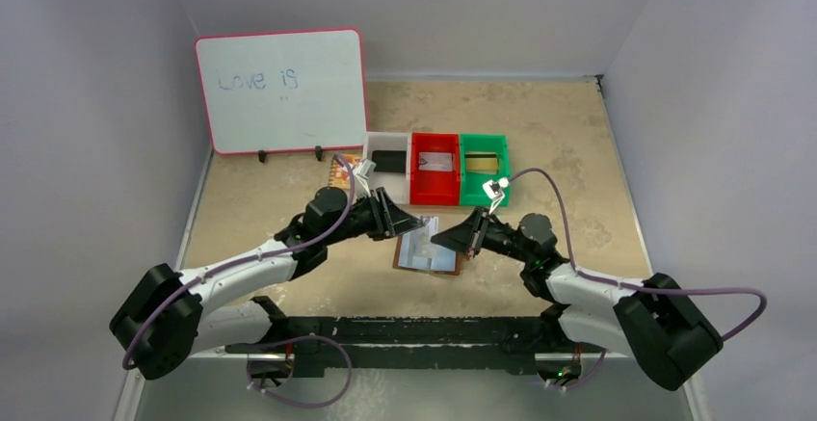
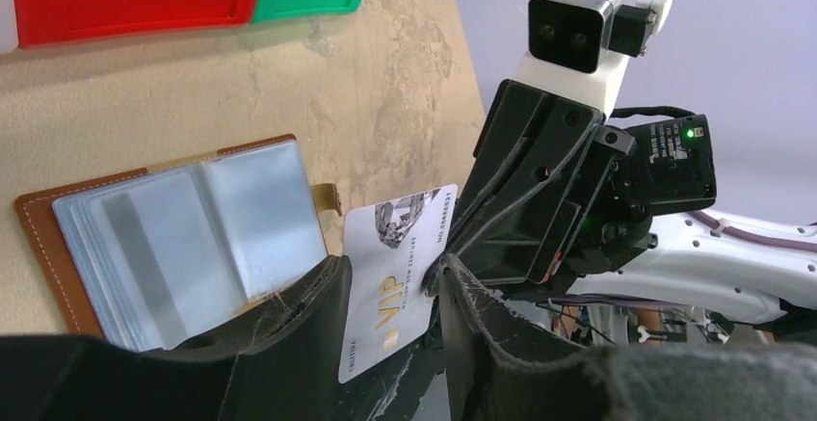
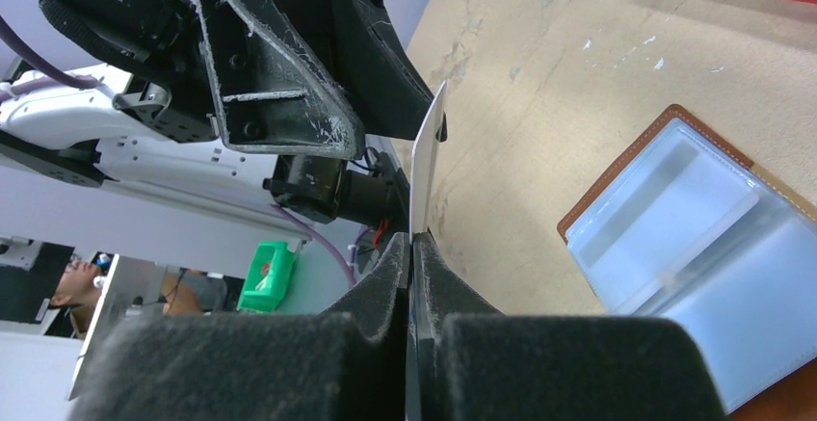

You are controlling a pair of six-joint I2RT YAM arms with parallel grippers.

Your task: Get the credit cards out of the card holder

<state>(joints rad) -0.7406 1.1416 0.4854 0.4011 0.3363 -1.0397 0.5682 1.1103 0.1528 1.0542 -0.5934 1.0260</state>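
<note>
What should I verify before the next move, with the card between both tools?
1. Right tool shut on card: ok.
2. Left tool straddles the card: ok.
3. Left tool clamped on the card: not ok, a gap shows beside it.
4. Card fully out of holder: ok.
5. Holder lying open, flat on table: ok.
6. Other cards left in the holder's pockets: cannot tell.

Bright even light, soft shadows beneath the arms (image 1: 241, 267), sheen on the card holder (image 2: 250, 209) pockets, wrist-view foregrounds blurred.
</note>
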